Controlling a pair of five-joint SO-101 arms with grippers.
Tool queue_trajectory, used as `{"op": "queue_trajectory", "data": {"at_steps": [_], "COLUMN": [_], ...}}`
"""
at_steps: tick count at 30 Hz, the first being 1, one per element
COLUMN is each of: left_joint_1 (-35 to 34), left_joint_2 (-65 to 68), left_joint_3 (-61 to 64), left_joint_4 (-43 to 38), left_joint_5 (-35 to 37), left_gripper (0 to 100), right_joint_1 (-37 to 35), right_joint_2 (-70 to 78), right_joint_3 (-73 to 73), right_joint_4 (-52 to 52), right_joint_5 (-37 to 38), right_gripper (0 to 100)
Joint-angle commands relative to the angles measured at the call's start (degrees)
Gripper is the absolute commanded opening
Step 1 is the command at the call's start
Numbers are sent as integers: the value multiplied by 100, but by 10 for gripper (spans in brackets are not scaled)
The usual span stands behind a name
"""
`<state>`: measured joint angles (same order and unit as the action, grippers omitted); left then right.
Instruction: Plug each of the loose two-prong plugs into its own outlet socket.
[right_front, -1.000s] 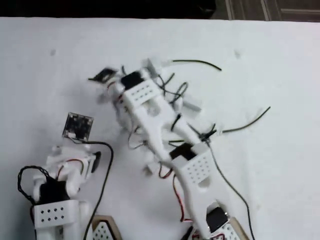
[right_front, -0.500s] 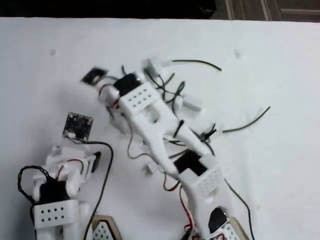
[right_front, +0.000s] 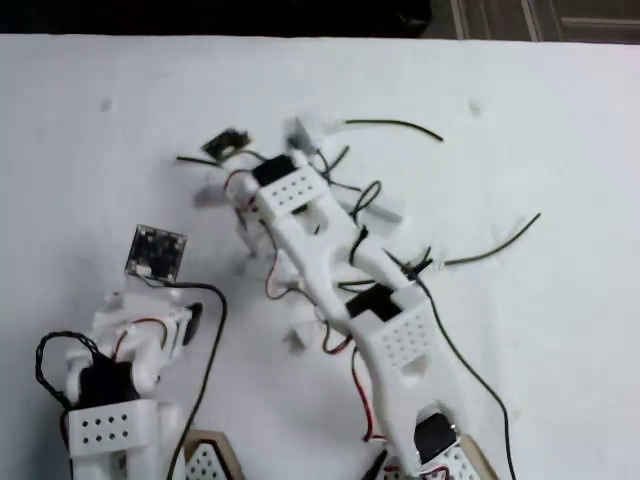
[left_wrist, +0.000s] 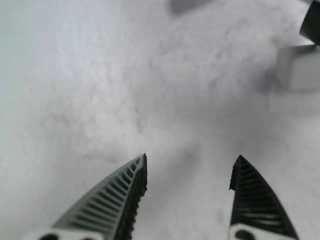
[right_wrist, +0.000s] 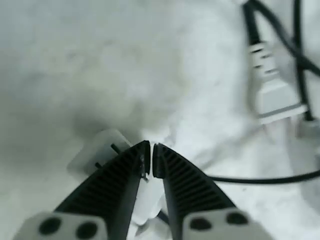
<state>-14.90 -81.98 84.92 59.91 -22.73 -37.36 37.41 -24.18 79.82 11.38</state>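
Nearest the front edge of the desk (right_front: 560, 130), my left fingers (left_wrist: 137, 172) hang spread apart over bare surface, holding nothing. Farther in, a little left of the middle, my right fingers (right_wrist: 142, 156) are nearly closed and empty, their tips just beside an outlet socket (right_wrist: 97, 152). Toward the far edge a plug (right_front: 312, 128) lies loose, so most of the work is left.

The right gripper (right_wrist: 151, 147) hung over the white worktop (right_wrist: 75, 60), its 2 ribbed fingers (right_wrist: 120, 185) almost touching, tips just beside a white outlet socket (right_wrist: 95, 152) (slots faintly visible). A white plug (right_wrist: 272, 92) lay well apart among black cables (right_wrist: 250, 178).
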Motion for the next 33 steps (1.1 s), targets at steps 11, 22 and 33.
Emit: {"op": "queue_trajectory", "data": {"at_steps": [11,22,33], "left_joint_1": [-48,-48,101], "left_joint_2": [-66,-66,-4], "left_joint_3": [-26,-141,-1081], "left_joint_4": [18,-9,53], "left_joint_5": [-53,-26,-44], "left_gripper": [274,275,272], "right_joint_1": [-400,312,1077], "right_joint_2": [-1305,-4356,-8585], "right_joint_3": [-18,1371,4774], "right_joint_4": [1666,1851,1824], "right_joint_5": [-53,-545,-545], "right_gripper": [17,17,20]}}
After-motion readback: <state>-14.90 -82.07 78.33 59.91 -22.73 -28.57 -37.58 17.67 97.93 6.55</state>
